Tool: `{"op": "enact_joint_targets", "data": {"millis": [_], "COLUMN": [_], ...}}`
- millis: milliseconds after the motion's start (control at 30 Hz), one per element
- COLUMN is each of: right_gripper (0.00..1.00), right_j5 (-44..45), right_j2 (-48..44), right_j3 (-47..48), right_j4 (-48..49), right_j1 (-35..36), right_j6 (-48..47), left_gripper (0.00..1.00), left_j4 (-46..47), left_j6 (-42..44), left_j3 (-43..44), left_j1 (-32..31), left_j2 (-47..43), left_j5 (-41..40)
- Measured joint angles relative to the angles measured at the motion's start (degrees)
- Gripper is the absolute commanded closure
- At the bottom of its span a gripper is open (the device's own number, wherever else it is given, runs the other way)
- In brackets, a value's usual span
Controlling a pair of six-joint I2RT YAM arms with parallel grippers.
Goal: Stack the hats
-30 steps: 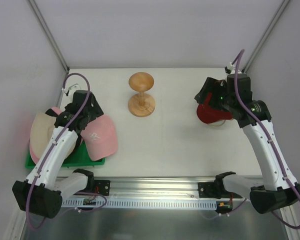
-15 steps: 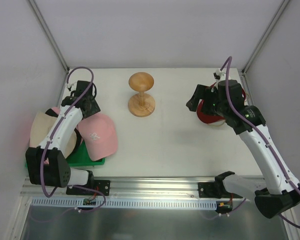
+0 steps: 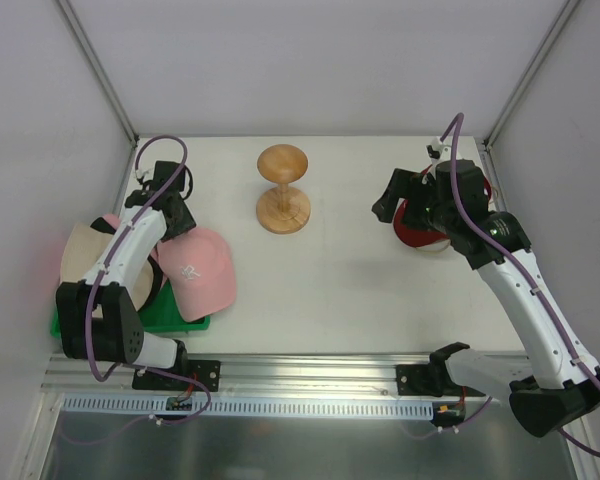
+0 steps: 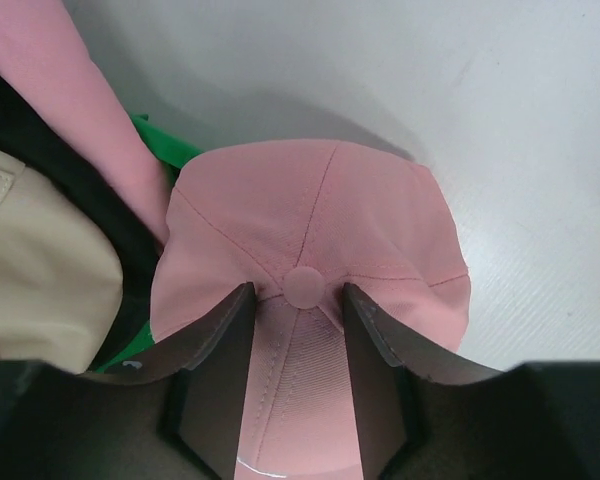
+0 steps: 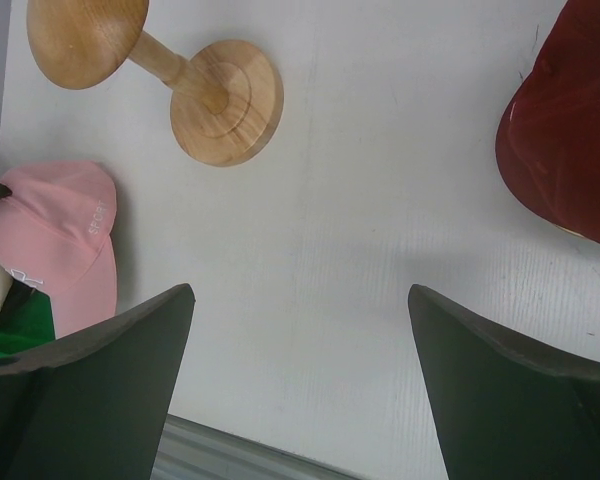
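Note:
A pink baseball cap [image 3: 200, 275] lies at the left, partly on a green tray [image 3: 180, 318]. In the left wrist view my left gripper [image 4: 298, 290] straddles the top button of the pink cap [image 4: 310, 230], narrowed onto a ridge of crown fabric. In the top view the left gripper [image 3: 172, 222] is at the cap's far edge. Beside it lie a beige hat [image 3: 85, 262], a black hat [image 4: 40, 150] and a pink brimmed hat [image 4: 50, 90]. A red cap [image 3: 420, 228] lies at the right. My right gripper [image 3: 385, 207] is open and empty, left of the red cap [image 5: 570, 150].
A wooden mushroom-shaped stand [image 3: 283, 190] is upright at the back centre and also shows in the right wrist view [image 5: 220, 100]. White walls enclose the table on three sides. A metal rail [image 3: 310, 385] runs along the near edge.
The left arm has lowered its gripper onto the crown of the pink cap. The right gripper has moved left, away from the red cap.

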Motion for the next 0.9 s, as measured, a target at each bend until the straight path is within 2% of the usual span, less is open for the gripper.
{"op": "enact_joint_targets", "data": {"millis": [133, 167, 367, 400, 900], "right_gripper": [0.06, 0.06, 0.06, 0.06, 0.06], "right_j5": [0.00, 0.00, 0.00, 0.00, 0.00], "right_j2": [0.00, 0.00, 0.00, 0.00, 1.90], "right_j3": [0.00, 0.00, 0.00, 0.00, 3.69], "right_j4": [0.20, 0.33, 0.39, 0.39, -0.81], "right_j1": [0.00, 0.00, 0.00, 0.00, 0.07], "right_j6": [0.02, 0.00, 0.00, 0.00, -0.94], "left_gripper": [0.77, 0.84, 0.94, 1.00, 1.00], "left_j4": [0.07, 0.09, 0.11, 0.07, -3.89], "left_j6": [-0.11, 0.00, 0.44, 0.55, 4.17], "left_j3": [-0.17, -0.24, -0.35, -0.35, 5.16], "left_j1": [0.00, 0.00, 0.04, 0.15, 0.37], "left_j2": [0.15, 0.15, -0.07, -0.37, -12.66], "left_j5": [0.33, 0.48, 1.38, 1.49, 8.00]}}
